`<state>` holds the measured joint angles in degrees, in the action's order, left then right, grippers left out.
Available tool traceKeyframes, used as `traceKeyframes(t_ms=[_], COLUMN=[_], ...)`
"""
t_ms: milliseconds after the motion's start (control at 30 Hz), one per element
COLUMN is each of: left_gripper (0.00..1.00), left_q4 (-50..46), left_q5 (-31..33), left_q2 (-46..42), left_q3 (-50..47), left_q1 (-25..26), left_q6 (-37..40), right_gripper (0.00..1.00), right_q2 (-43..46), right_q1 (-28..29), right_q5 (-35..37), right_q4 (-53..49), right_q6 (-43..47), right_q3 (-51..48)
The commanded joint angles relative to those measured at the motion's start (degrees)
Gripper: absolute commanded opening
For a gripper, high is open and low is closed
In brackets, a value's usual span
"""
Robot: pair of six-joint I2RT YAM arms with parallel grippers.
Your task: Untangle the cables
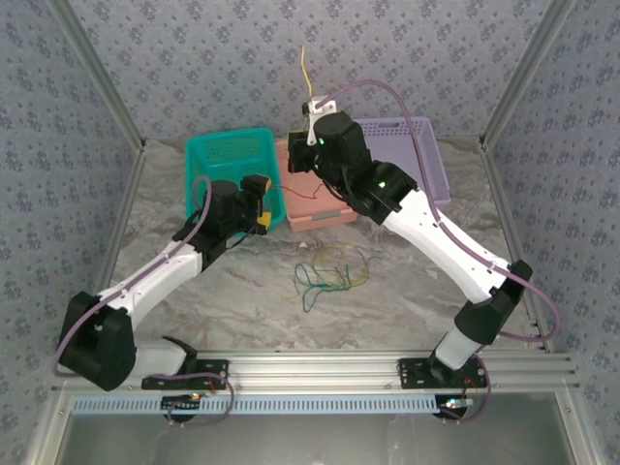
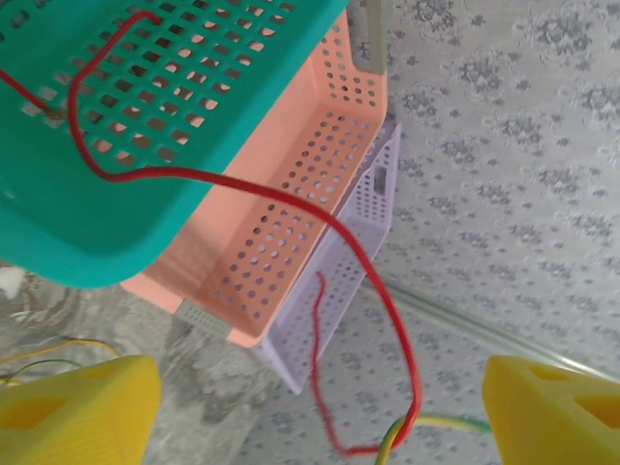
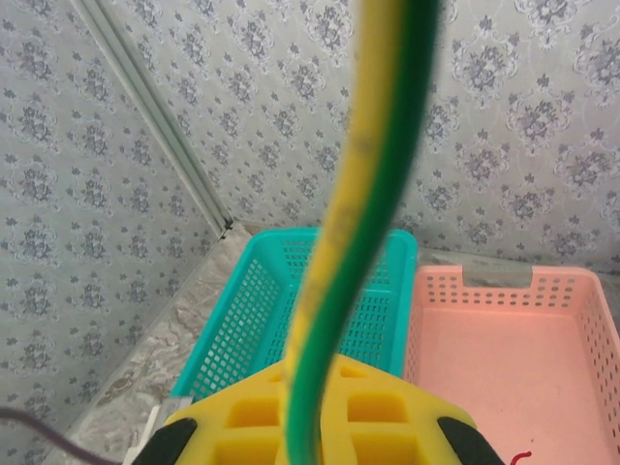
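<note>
A loose tangle of thin green, yellow and dark cables (image 1: 327, 275) lies on the marble table between the arms. My right gripper (image 1: 316, 118) is raised above the baskets and shut on a green-yellow cable (image 3: 354, 223), whose end sticks up above it (image 1: 303, 66). In the right wrist view the yellow pads (image 3: 242, 417) clamp that cable. My left gripper (image 2: 320, 412) stands open beside the teal basket (image 1: 228, 155). A red cable (image 2: 291, 199) crosses the teal basket, loops down between the open fingers (image 2: 77, 407) and hooks round the green-yellow cable (image 2: 402, 436).
Three baskets stand in a row at the back: teal on the left, pink (image 1: 312, 201) in the middle, lilac (image 1: 426, 145) on the right. Patterned walls and metal frame posts (image 1: 107, 107) close in the table. The arm bases sit on the front rail (image 1: 310, 368).
</note>
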<state>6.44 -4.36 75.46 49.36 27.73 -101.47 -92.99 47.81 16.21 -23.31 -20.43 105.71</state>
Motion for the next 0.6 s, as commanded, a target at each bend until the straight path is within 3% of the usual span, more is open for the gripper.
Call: traceKeyframes(t_ms=[0,200,333,433,567], left_gripper=[0.83,0.52,0.38,0.17,0.07], left_q4=[6.35,5.56,6.85,6.17,5.52], left_q5=[-0.24,-1.19,-2.31,-2.8,-4.26], left_q2=[3.69,7.31,8.14,7.82,6.69], left_q3=[2.62,5.07,5.73,6.51,7.25], left_q1=[-0.56,-0.92,-0.95,-1.01,-1.62], left_q6=[-6.32,-5.05,-4.05,-2.9,-1.05], right_gripper=[0.0,0.0,0.0,0.0,0.0], right_q2=[3.1,5.62,6.32,6.42,6.65], right_q1=[0.46,0.86,0.93,0.89,0.7], right_q5=[0.49,0.85,0.67,0.89,1.16], right_q4=[3.16,4.47,4.98,5.27,5.81], right_q6=[-1.52,-1.96,-2.3,-2.43,-2.72], right_q3=[-2.64,-5.88,-7.36,-8.02,-9.13])
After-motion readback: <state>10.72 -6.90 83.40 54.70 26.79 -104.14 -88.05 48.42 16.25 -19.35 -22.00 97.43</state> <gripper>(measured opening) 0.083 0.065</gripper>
